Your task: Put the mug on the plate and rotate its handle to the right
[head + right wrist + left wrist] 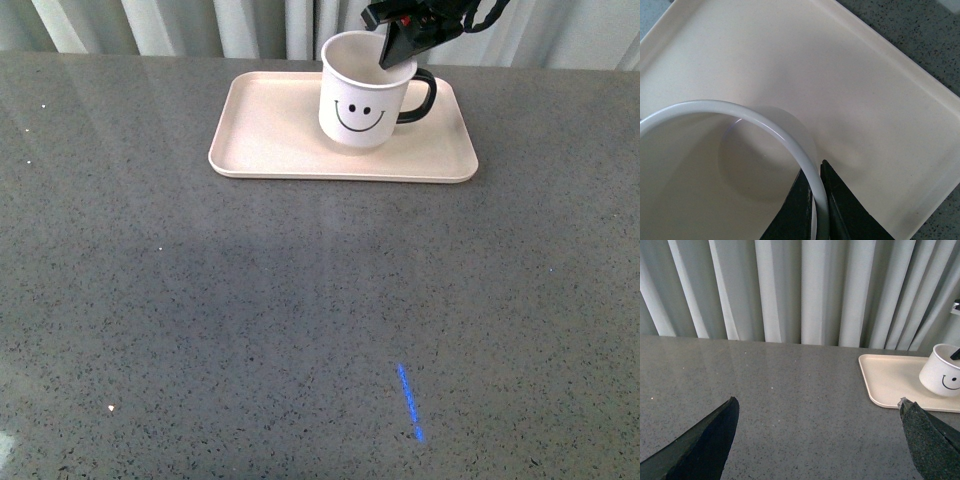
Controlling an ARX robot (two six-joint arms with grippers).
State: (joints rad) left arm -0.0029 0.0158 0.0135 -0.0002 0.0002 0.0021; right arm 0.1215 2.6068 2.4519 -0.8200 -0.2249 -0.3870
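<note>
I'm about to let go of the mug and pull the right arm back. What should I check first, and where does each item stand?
1. Mug inside the plate rim: ok, it stands well within it.
2. Handle toward the robot's right: ok.
3. Mug base flat on the plate: cannot tell. The front view suggests contact, but nothing shows underneath.
4. Right end effector free of the mug: not ok. It is shut on the wall, one finger inside and one outside.
5. Left end effector clear of the plate: ok. It is open over the table, apart from the plate.
</note>
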